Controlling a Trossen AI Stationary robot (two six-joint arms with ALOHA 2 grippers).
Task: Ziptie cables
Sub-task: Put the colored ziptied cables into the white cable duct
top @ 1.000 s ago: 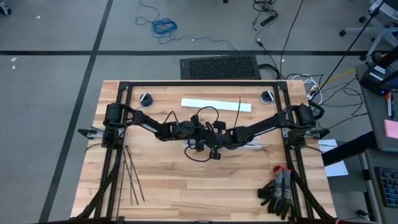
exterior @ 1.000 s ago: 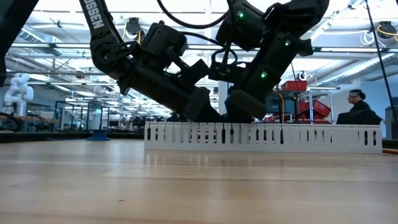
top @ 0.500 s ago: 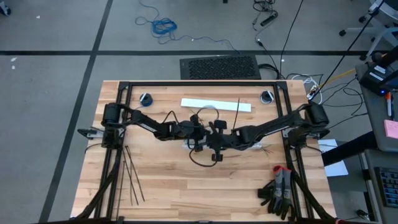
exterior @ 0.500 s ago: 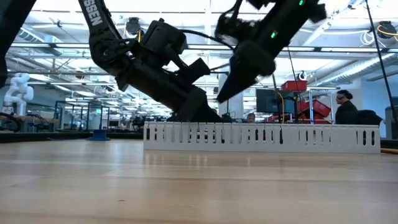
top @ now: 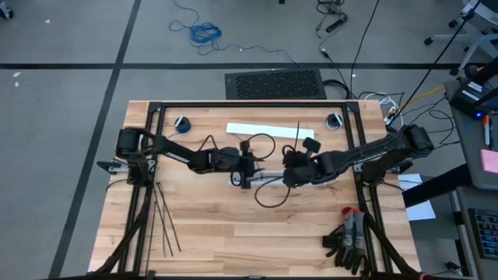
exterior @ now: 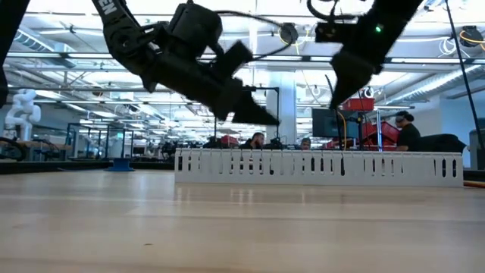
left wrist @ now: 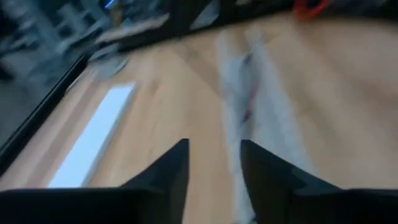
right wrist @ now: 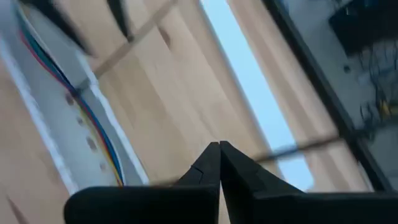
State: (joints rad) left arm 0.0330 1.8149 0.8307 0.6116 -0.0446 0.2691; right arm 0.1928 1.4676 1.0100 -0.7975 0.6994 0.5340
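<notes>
The cables (right wrist: 93,118), thin blue, red and yellow wires, lie along a long white slotted duct (top: 266,177) at mid-table. The duct stands across the low view (exterior: 318,167). One black ziptie (top: 298,138) stands up from the duct, seen across the end of a flat white strip (top: 264,130), and shows blurred in the right wrist view (right wrist: 298,149). Several more zipties (top: 162,218) lie at the near left. My left gripper (top: 253,173) (left wrist: 214,155) hangs open above the duct's left part. My right gripper (top: 286,174) (right wrist: 219,144) is shut and raised over the duct.
Black and red gloves (top: 350,237) lie at the near right corner. Two blue tape rolls (top: 181,123) (top: 334,120) sit by the far frame bar. A black lead (top: 268,198) loops down from the right arm. People (exterior: 409,133) are in the room behind.
Both grippers have risen from behind the duct. The right one has climbed higher, swung toward the table's right and tipped its fingers downward, which has opened a gap between the two arms. The left one has lifted only slightly and stayed over the duct.
</notes>
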